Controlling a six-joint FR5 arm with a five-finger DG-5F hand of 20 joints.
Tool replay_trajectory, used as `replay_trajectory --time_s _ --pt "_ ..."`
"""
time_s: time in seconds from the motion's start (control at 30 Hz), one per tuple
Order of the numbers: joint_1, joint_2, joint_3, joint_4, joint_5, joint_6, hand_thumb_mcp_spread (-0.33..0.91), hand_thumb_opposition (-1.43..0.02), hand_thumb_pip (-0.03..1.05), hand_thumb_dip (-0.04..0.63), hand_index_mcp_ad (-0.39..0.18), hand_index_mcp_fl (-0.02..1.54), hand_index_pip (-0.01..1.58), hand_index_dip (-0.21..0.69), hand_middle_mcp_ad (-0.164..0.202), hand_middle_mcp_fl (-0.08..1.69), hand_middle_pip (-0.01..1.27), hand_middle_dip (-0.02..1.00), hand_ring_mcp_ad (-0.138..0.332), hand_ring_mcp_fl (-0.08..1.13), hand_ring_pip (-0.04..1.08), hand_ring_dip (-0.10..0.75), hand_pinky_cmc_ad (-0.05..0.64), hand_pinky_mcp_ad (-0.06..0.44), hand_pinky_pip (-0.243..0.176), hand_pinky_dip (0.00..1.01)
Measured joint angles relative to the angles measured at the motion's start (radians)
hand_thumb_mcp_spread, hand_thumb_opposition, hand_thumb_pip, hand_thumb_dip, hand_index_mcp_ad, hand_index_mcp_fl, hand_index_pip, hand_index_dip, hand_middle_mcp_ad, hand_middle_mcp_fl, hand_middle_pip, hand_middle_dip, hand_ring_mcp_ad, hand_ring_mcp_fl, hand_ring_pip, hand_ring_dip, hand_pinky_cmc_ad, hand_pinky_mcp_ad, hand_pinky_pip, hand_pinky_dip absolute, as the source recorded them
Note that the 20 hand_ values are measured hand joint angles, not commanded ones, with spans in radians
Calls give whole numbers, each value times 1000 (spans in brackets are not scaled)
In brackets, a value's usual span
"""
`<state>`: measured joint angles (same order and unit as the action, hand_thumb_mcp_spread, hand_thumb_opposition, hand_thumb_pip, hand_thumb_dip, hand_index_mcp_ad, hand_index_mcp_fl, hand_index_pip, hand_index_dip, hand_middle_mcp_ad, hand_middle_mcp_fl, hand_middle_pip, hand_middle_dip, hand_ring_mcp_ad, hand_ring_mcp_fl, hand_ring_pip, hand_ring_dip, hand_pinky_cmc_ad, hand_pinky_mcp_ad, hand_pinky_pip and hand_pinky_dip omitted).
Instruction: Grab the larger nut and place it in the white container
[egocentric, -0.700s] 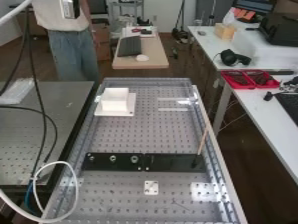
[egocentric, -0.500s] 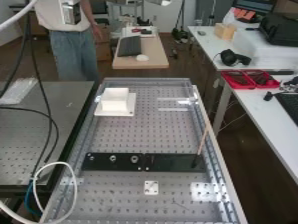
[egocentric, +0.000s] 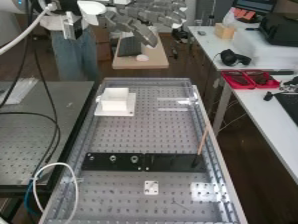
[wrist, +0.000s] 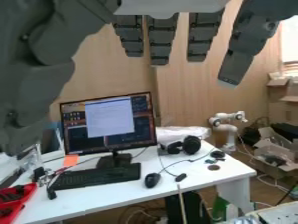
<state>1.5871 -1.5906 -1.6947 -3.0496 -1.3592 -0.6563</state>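
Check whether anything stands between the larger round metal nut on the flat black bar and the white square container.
Nothing visible does: the way from the larger nut to the white container crosses flat, grey perforated bench top.

What sits where on our bench (egocentric: 159, 135)
Left to right on the bar (egocentric: 120, 167), we see the smaller nut (egocentric: 91, 158), the larger nut (egocentric: 113, 158) and the bearing (egocentric: 134, 159); the container (egocentric: 115, 102) sits behind them.
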Motion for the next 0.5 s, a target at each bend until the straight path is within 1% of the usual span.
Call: replay_trajectory --time_s 0.03,0.07,0.2,0.3,0.33,0.4,0.5 --pt "1 0 -4 3 4 2 229 -714 445 51 -17 21 73 37 52 12 124 204 168 -2 86 120 367 319 -98 667" --pt "3 0 -13 10 13 5 229 -710 445 51 -17 24 77 37 52 12 126 206 168 -2 87 127 380 328 -105 661" --pt "10 -1 -27 20 29 13 230 -724 445 51 -17 24 77 37 54 12 126 206 166 -2 84 134 382 330 -106 681" --pt "16 0 -25 21 32 -4 223 -726 445 51 -17 24 77 37 54 12 122 208 173 -2 80 134 380 330 -106 681" --pt "18 2 -24 23 34 -11 227 -723 445 51 -17 24 77 37 54 10 122 208 173 -2 80 134 394 330 -106 681" --pt "22 2 -24 24 40 -22 227 -723 447 51 -17 24 77 37 54 10 124 208 173 -2 80 131 394 330 -106 681" --pt "29 2 -32 31 64 -22 227 -726 447 51 -17 24 80 37 54 7 120 208 171 -2 80 131 394 330 -106 681"
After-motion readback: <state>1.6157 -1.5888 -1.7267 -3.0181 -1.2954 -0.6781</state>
